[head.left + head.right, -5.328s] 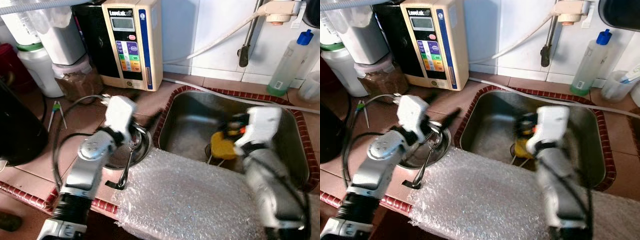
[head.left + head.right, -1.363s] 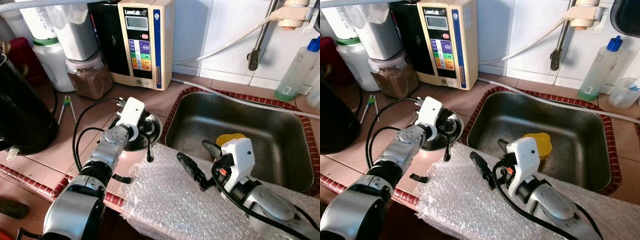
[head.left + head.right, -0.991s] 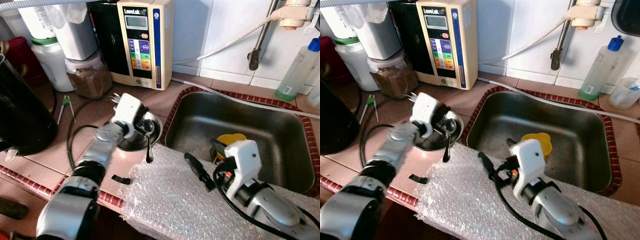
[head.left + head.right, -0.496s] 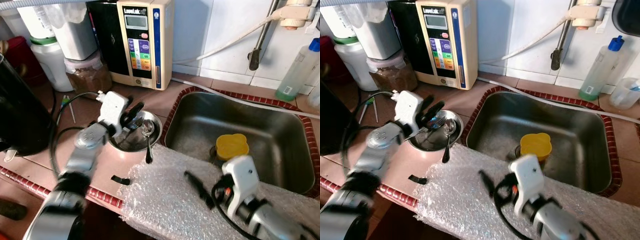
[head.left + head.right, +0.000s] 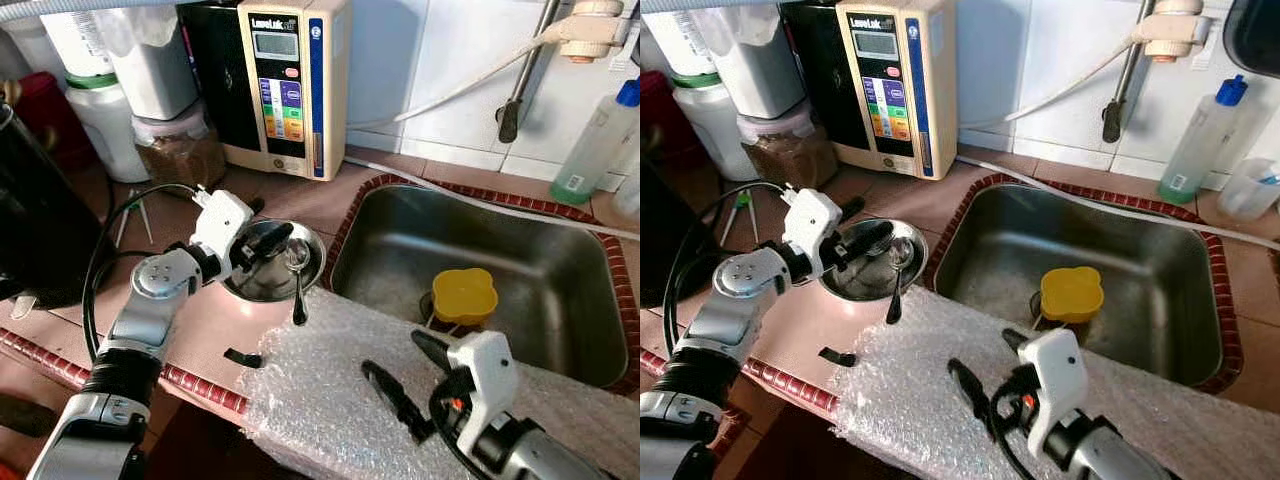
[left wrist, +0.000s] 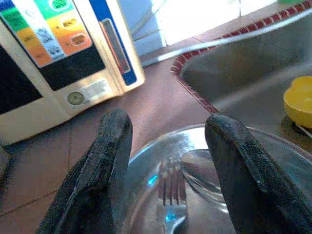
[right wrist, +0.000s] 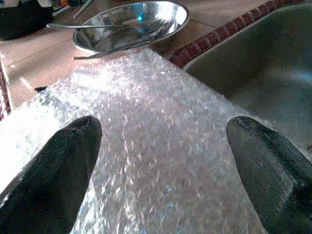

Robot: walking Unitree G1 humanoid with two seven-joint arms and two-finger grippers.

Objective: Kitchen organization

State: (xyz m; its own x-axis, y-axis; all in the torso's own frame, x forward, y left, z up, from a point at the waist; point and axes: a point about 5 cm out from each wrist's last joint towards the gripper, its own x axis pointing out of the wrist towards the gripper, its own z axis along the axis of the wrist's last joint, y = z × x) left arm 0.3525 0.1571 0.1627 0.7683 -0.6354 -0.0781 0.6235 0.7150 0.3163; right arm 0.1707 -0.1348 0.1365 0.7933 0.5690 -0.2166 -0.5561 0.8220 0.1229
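L tool [image 5: 262, 243] fingers apart over steel bowl [image 5: 250, 285] nr sink-side edge of surface [image 5: 210, 335]; fork [image 6: 168, 207], spoon [image 5: 297, 283] inside: thin, stiff, slippery; grip handles. R tool [image 5: 400, 372] apart above bubble wrap [image 5: 350, 400].

Left gripper [image 5: 262, 240] hovers over the steel bowl [image 5: 305, 262], jaws parted.

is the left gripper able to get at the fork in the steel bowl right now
Probably yes. The left gripper hangs over the steel bowl with its jaws open, and the fork lies just ahead between them with nothing covering it; a spoon lies right beside it.
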